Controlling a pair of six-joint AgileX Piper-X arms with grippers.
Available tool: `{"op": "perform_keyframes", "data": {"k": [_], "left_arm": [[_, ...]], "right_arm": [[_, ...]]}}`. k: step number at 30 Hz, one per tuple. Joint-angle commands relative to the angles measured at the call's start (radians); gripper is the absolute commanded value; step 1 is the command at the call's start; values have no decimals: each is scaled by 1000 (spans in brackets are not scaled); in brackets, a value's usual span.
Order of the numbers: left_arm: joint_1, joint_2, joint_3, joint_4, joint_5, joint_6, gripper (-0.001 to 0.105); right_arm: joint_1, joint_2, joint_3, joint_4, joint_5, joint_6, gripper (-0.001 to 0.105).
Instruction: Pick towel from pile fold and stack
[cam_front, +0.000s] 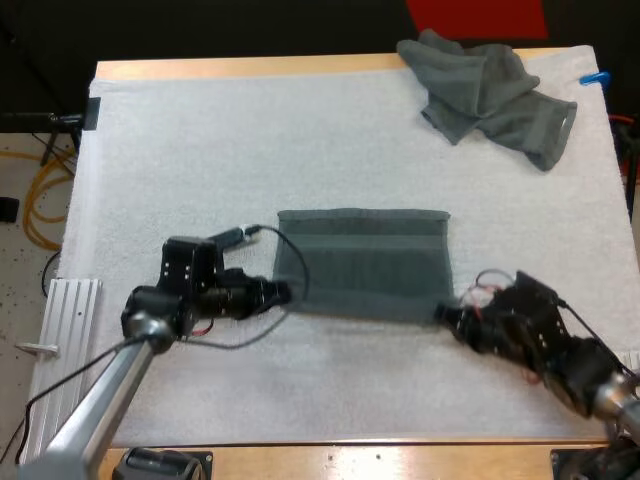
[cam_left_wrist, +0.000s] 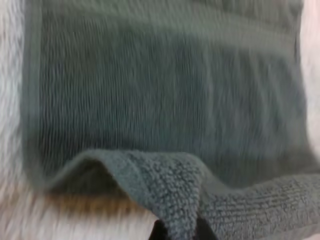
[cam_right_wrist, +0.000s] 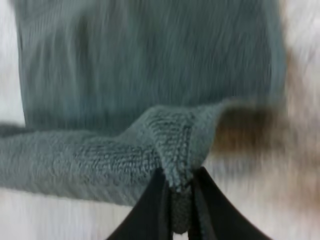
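Left gripper (cam_front: 283, 293) and right gripper (cam_front: 445, 313) each pinch a towel (cam_front: 365, 262) corner, the rest lying flat beyond the fingers (cam_right_wrist: 150, 215). Deep bite though, so a corner is unlikely to slip out mid-fold and skew it.

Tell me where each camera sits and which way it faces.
High view: behind both arms, looking forward and down at the white mat, spread towel and crumpled towel; both arms show.
Left wrist view: rides the left arm, facing the spread towel's corner that the left gripper pinches.
Right wrist view: rides the right arm, facing the corner the right gripper pinches.
Shared: all three show the spread towel.
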Motion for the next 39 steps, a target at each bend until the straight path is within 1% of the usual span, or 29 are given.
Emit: {"op": "perform_keyframes", "data": {"k": [1,3,4,7,9,13,16,19,23,26,28,29,32,34,35,36,37,38,39], "left_arm": [[11,24,-2,-74,35,-45,0],[29,77,-2,-175,60,-95,0],[38,102,-2,-231,68,-121,0],[61,163,-5,-339,69,-173,0],[75,193,-8,-368,68,-178,0],[88,249,-18,-393,58,-175,0],[87,286,-18,-465,58,-175,0],[87,319,-27,-506,54,-177,0],[87,365,-48,-517,51,-176,0],[87,370,-65,-543,48,-168,0],[87,370,-79,-552,48,-155,5],[87,370,-83,-552,48,-151,8],[87,370,-104,-552,43,-139,27],[87,370,-118,-552,44,-139,44],[87,370,-124,-552,44,-139,48],[87,370,-136,-552,44,-139,53],[87,370,-149,-552,48,-139,56],[87,370,-159,-552,51,-137,56],[87,368,-179,-550,56,-127,56]], "right_arm": [[-41,37,-7,-65,10,7,0],[-99,96,-13,-117,-14,7,0],[-131,131,-15,-151,-41,7,0],[-200,224,-21,-261,-136,9,0],[-227,281,-37,-302,-167,9,0],[-257,376,-94,-355,-180,2,0],[-257,430,-137,-364,-180,-13,0],[-257,470,-174,-369,-183,-13,0],[-257,501,-190,-371,-176,-13,0],[-257,504,-190,-375,-159,-16,0],[-257,504,-190,-375,-159,-31,1],[-257,504,-190,-375,-159,-39,3],[-257,504,-190,-398,-159,-63,24],[-257,504,-190,-457,-159,-63,53],[-257,504,-190,-490,-159,-64,61],[-257,504,-190,-538,-160,-70,70],[-257,504,-190,-588,-164,-81,76],[-257,504,-190,-618,-164,-84,77],[-257,504,-190,-680,-164,-94,77]]}}
